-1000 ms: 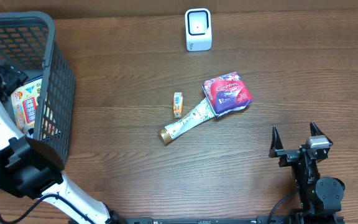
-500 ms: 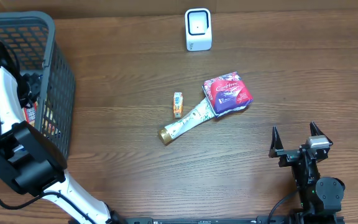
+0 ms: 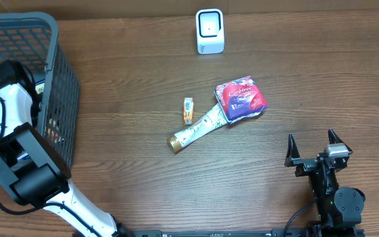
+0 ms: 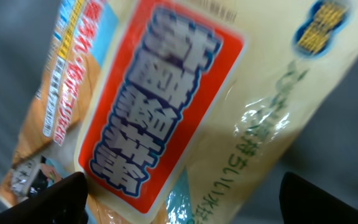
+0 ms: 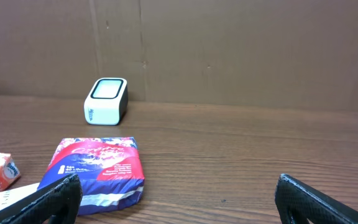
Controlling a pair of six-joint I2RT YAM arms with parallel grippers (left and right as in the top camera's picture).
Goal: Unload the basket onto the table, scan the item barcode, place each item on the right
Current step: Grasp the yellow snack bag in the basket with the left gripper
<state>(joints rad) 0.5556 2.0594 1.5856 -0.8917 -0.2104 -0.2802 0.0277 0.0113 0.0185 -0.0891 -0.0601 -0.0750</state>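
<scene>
Near right: right gripper (image 3: 311, 137) spread wide, empty, well apart from everything. Left, inside basket (image 3: 58, 85): left gripper (image 4: 194, 199) wide open, snack packet (image 4: 166, 93) dead ahead between fingertips, long axis slanted across jaw line; contact unclear. Left arm far nearer. Far centre: scanner (image 3: 210, 31).

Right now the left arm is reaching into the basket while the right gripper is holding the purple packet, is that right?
Not quite. The left arm reaches into the basket, but the right gripper is open and holds nothing; the purple packet lies on the table, apart from it. The overhead view shows this.
</scene>
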